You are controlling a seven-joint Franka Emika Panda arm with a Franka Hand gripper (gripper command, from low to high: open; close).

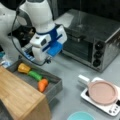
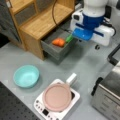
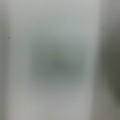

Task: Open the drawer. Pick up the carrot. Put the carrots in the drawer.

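Carrot (image 1: 42,84) is lying inside the drawer (image 1: 56,87), at the end nearest its grey front, so the putting-in part of the work looks done. Beside it a green toy (image 1: 35,75) and a yellow piece (image 1: 23,68) are resting in a row along the tray toward the cabinet (image 1: 17,97). In a front view the carrot (image 2: 58,42) is showing orange against the dark tray, with the green toy (image 2: 69,38) just behind it. The drawer (image 2: 53,50) is standing pulled well out from under the wooden top, which is why its contents are lying open to view.

The hand (image 1: 41,58) is hanging above the desk just outside the drawer, between it and the oven, touching nothing that I can see. Its fingers are apart, though the wrist view is giving only a grey blur.

On the desk (image 1: 72,72), a toaster oven (image 1: 95,40), a pink-lidded pan (image 2: 57,97) and a teal bowl (image 2: 26,76) are sitting apart from the drawer.
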